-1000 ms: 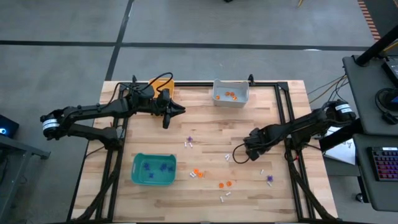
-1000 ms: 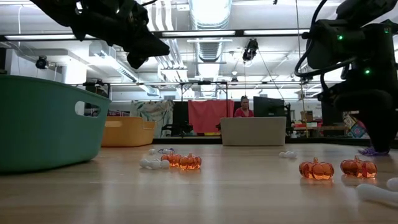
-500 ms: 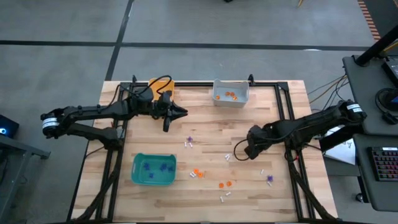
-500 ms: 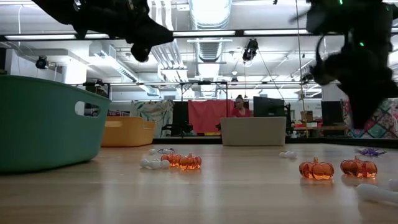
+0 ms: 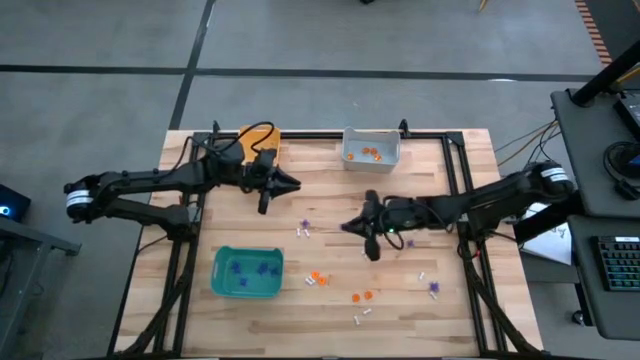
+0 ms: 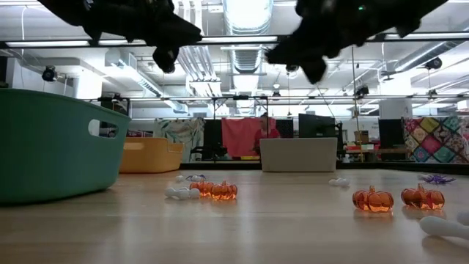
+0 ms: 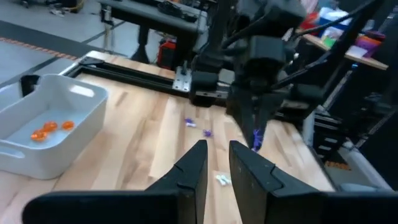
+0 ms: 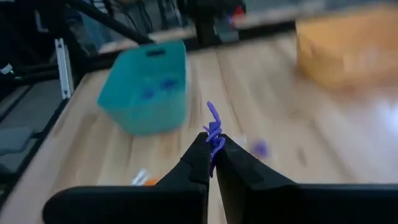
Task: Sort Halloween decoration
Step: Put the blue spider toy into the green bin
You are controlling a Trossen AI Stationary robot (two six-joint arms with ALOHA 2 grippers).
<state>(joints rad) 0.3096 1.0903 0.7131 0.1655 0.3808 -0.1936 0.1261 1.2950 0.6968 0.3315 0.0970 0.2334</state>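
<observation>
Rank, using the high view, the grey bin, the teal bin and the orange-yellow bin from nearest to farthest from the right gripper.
From the right gripper:
1. Grey bin, at the table's far edge.
2. Teal bin, at the near left.
3. Orange-yellow bin, at the far left corner, behind the left arm.

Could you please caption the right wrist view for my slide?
Right gripper shut on a purple trinket, teal bin beyond.

– What's on my table (image 5: pixel 330 200)?
– A teal bin (image 5: pixel 247 273) near left, a grey bin (image 5: pixel 371 149) and an orange-yellow bin (image 5: pixel 259 137) far, trinkets (image 5: pixel 362 296) scattered on the wood.
</observation>
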